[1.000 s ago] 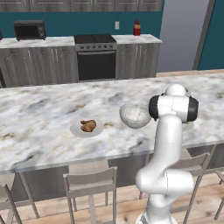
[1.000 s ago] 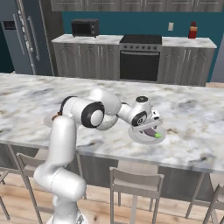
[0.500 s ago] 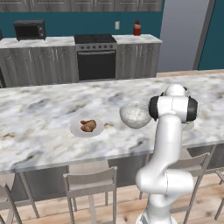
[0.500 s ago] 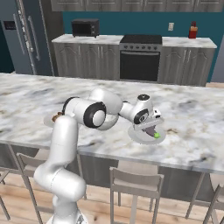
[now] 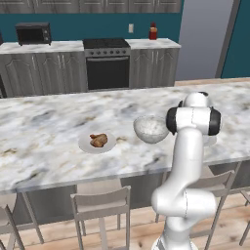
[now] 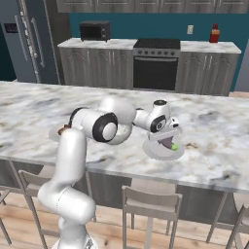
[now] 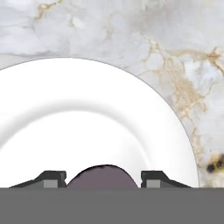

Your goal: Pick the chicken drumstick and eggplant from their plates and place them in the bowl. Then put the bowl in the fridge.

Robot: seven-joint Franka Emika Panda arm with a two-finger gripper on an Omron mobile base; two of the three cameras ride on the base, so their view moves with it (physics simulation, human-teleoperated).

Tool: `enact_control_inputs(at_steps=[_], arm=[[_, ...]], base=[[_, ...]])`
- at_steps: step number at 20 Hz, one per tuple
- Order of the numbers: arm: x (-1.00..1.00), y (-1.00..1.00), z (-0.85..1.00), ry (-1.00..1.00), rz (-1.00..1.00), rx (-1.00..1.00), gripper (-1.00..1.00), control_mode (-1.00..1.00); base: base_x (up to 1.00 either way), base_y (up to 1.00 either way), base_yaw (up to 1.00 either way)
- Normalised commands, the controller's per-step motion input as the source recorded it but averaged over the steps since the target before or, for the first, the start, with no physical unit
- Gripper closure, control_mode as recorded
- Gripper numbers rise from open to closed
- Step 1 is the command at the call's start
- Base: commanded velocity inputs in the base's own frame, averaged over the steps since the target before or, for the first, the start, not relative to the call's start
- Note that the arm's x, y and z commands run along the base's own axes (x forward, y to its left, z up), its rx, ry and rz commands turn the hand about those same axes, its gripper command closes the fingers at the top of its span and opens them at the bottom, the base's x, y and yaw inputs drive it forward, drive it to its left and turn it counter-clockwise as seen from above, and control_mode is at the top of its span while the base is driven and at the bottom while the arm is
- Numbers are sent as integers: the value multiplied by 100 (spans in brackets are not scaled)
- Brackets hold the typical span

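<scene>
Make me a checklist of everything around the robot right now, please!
Surface: marble island counter, with stools under its near edge.
Job's things: chicken drumstick on a white plate; bowl beside it, apparently empty; eggplant just above a second plate; fridge doors closed.
Clutter: nothing seen.
Claw: claw low over the eggplant's plate, fingertips either side of the eggplant, closed on it, lifting it.
Cables: nothing seen.
Surroundings: oven, microwave, red bottle.

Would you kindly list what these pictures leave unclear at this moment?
- Pincer grip: hand view's bottom edge cuts off the eggplant and fingertips; firmness unclear.
- Eggplant plate: left base view, mostly behind the arm.
- Chicken drumstick plate: right base view, largely behind the arm.
</scene>
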Motion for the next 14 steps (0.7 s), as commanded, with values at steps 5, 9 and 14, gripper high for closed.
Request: enact_control_inputs(at_steps=[5, 9, 14], arm=[[-23, 23, 43, 0, 0, 0, 100, -100], [-24, 49, 29, 0, 0, 0, 100, -100], [-8, 69, 22, 0, 6, 0, 100, -100]], base=[[0, 0, 0], [0, 0, 0], [0, 0, 0]])
